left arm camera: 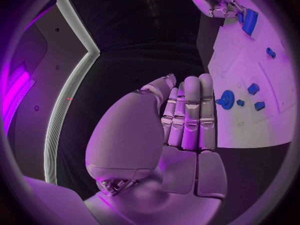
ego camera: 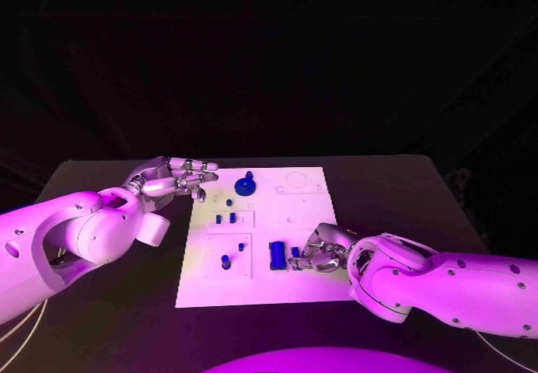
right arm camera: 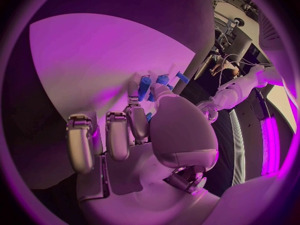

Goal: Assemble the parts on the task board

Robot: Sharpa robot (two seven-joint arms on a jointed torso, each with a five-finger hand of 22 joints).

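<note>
from the head camera: one white task board (ego camera: 309, 203) mid-table, about seven blue parts counted on it, among them a round part (ego camera: 246, 186) and a tall block (ego camera: 277, 255). left hand (ego camera: 175, 178) off the board's far left corner, fingers together, holding nothing. right hand (ego camera: 316, 250) at the right edge beside the block.

at the left wrist: left hand (left arm camera: 187, 116) straight-fingered, empty.

at the right wrist: right hand (right arm camera: 147, 117) against small blue parts (right arm camera: 145, 86); grasp impossible to confirm.

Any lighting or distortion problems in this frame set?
Head view: magenta light tints the task board; dark beyond the table. Left wrist view: fisheye bends the board's edges; the left hand looms large. Right wrist view: glare washes the board; the right hand hides much.
</note>
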